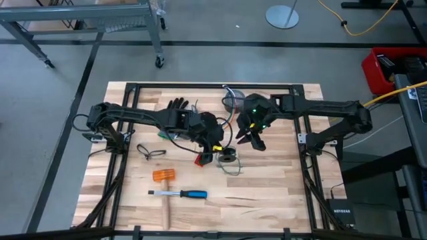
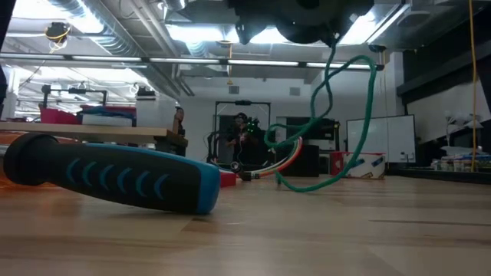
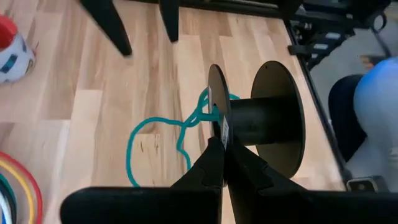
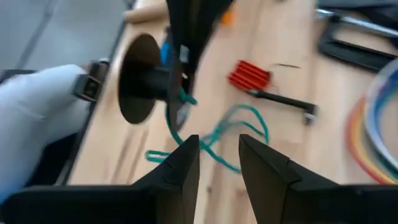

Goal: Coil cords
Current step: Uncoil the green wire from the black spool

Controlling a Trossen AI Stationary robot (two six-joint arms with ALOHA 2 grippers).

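My left gripper [image 1: 217, 144] is shut on a black spool [image 3: 261, 121] at the table's middle. A green cord [image 3: 158, 134] runs from the spool [image 2: 314, 19] and hangs in loose loops [image 2: 337, 115] down to the table. My right gripper [image 4: 217, 155] is open just right of the spool [image 4: 140, 78], above the green cord [image 4: 239, 121], touching nothing. The coloured cord bundle [image 3: 15, 186] lies coiled on the table under my left arm and also shows in the right wrist view [image 4: 373, 124]. A thin black cord [image 1: 150, 152] lies at the left. My left gripper pinches the rim of one spool flange [image 3: 216, 127] between its two fingers. The spool is lifted clear of the table with its axis about level. The green cord hangs slack from it, its lower loops [image 2: 307, 184] on the table.
A hammer with an orange head [image 1: 163, 177] and a blue-handled screwdriver [image 1: 180, 194] lie near the front. A red-handled tool [image 4: 250, 76] lies beside the spool. A black glove [image 1: 177, 105] and a grey tape roll [image 1: 233, 99] sit at the back.
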